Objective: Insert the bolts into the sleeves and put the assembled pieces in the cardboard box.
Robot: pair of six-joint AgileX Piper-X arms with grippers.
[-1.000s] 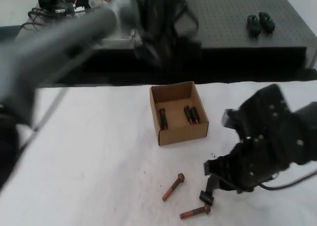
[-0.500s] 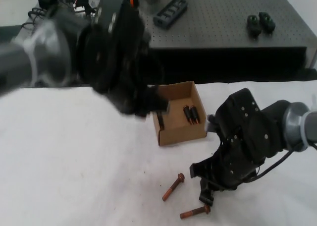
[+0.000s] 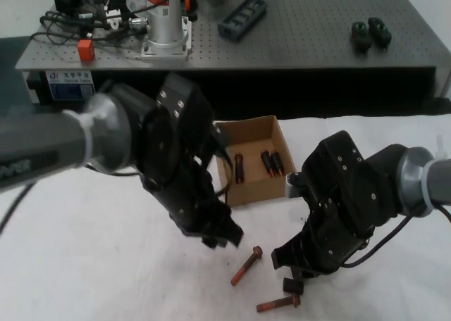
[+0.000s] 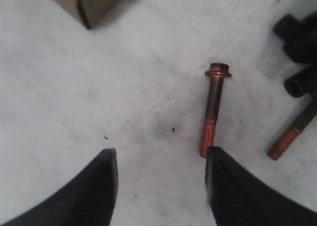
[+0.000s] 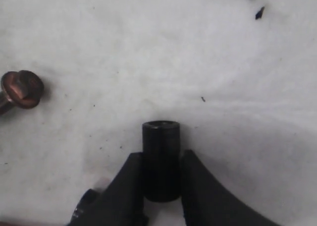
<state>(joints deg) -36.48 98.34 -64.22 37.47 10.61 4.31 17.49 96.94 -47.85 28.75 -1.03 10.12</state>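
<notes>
A copper bolt (image 4: 214,109) lies on the white cloth, just past my open left gripper (image 4: 161,186), close to one fingertip; in the high view this bolt (image 3: 246,265) lies beside that gripper (image 3: 222,236). My right gripper (image 5: 161,159) is shut on a black sleeve (image 5: 161,137) that rests on the cloth. A second bolt (image 3: 278,303) lies by the sleeve (image 3: 292,286) near the front edge; only a strip of it is in the right wrist view. The cardboard box (image 3: 271,187) holds three assembled pieces (image 3: 271,162).
Behind the cloth stands a perforated metal bench (image 3: 317,25) with a black tray (image 3: 243,15), two black-green parts (image 3: 370,32) and cables. The box corner (image 4: 84,3) lies near the left gripper. Open cloth stretches to the left.
The left arm has swung from the upper left over the box and down to the bolt on the cloth. The right arm has shifted left and settled on the sleeve.
</notes>
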